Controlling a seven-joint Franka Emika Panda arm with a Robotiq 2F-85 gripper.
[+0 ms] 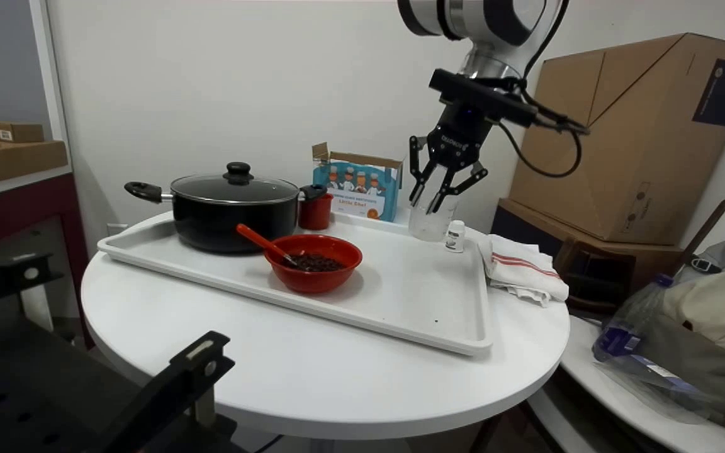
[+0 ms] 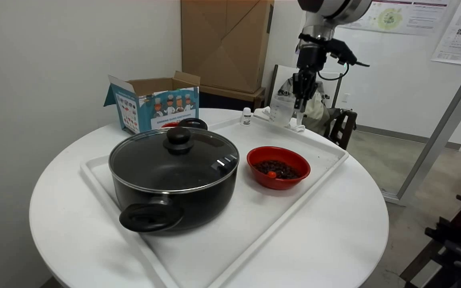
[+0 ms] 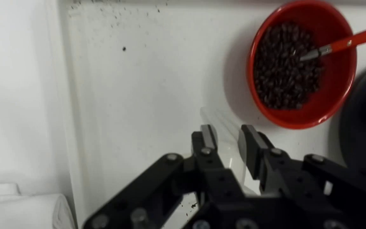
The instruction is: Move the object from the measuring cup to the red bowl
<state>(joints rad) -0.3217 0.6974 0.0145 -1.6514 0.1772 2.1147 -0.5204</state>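
We judge that the clear measuring cup point(image 1: 428, 228), hanging off to one side of a narrow hold, could twist and spill any contents onto the tray point(image 1: 419, 283) or, if carried low, knock the red-handled utensil point(image 1: 260, 238) in the red bowl point(image 1: 312, 283). Right of centre in an exterior view, the gripper point(image 1: 423, 207) has its fingers slightly apart, clamped, as we read it, on the cup's handle, with the cup just below and behind. The bowl of dark pieces point(image 1: 317, 262) sits mid-frame, well apart; whether the cup holds any, we cannot tell.
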